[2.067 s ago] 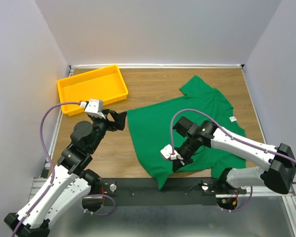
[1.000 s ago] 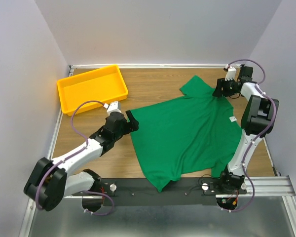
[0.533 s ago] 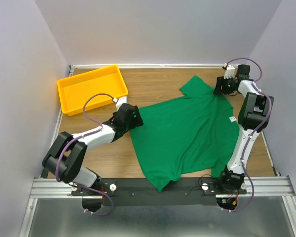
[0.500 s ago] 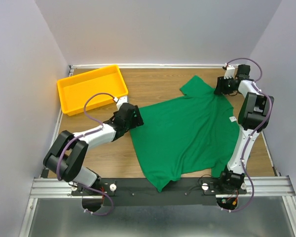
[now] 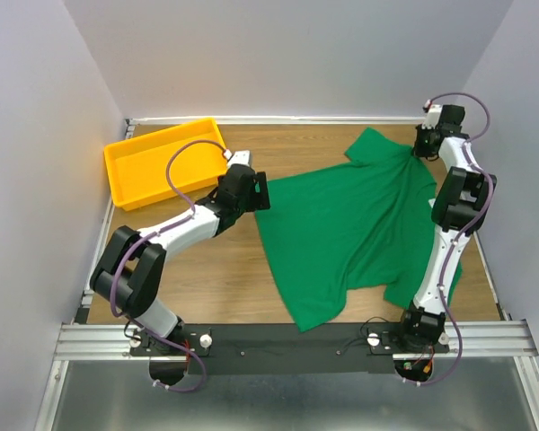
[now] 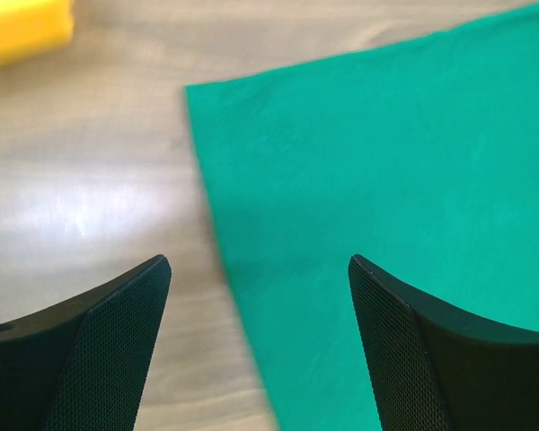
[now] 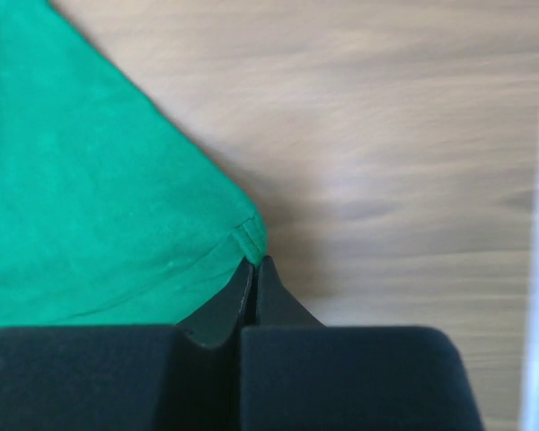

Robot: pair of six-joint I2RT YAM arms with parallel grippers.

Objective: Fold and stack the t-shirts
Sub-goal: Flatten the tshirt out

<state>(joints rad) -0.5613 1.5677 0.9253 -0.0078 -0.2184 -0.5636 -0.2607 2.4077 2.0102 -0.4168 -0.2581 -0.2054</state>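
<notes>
In the right gripper (image 7: 254, 267), t-shirt (image 7: 99, 189) corner.

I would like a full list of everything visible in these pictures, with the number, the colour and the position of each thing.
t-shirt: 1, green, spread on the table, centre to right.
tray: 1, yellow, far left corner of the table, apart from the t-shirt.
table: 1, brown wood, under everything.
walls: 3, pale grey, around the table.
left gripper: 1, black, open, over the t-shirt's left edge.
right gripper: 1, black, shut on a t-shirt corner, far right.
</notes>
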